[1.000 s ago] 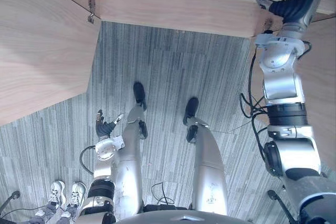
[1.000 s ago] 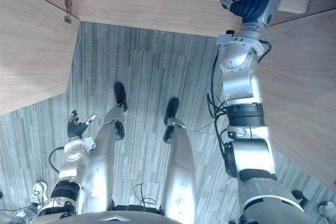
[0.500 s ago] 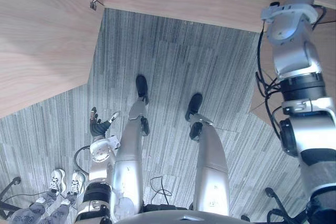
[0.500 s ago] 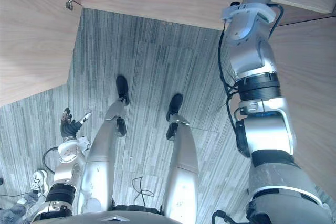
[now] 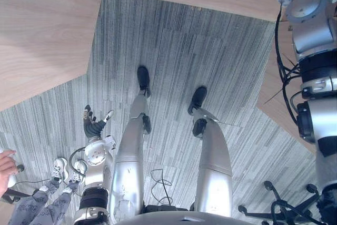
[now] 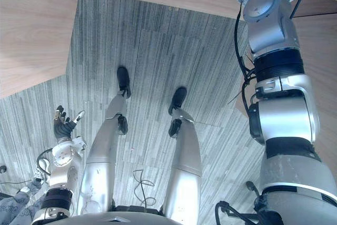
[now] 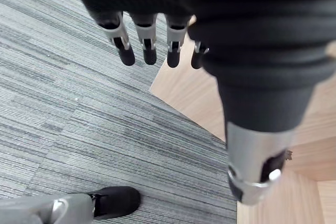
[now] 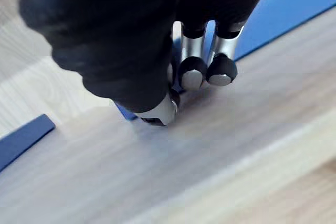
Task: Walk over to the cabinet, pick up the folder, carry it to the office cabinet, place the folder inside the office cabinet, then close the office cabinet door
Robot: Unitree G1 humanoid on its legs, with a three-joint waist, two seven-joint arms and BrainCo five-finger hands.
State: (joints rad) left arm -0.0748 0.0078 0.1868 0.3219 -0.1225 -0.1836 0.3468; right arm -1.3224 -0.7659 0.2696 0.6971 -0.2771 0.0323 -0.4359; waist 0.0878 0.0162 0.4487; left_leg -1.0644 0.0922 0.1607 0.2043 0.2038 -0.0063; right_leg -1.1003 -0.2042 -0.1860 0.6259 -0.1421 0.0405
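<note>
Blue against pale wood: the folder point(image 8: 296, 6) lies flat on a wooden shelf point(image 8: 220, 150). The right robot hand point(image 8: 152, 45) is down on it, fingers point(image 8: 192, 74) curled and the thumb tucked close beside them, pinching the folder where a sliver of blue shows under the thumb. A second blue strip point(image 8: 23, 139) lies on the shelf apart from the robot hand; whether it belongs to the same folder cannot be told. The left robot hand point(image 5: 93, 126) hangs low over the grey striped carpet point(image 5: 179, 51), holding nothing, its fingers loose and straight. A wooden cabinet door point(image 5: 42, 30) angles out on the robot's left, and a person's hand point(image 5: 4, 168) and shoes point(image 5: 59, 168) show near the left robot hand
</note>
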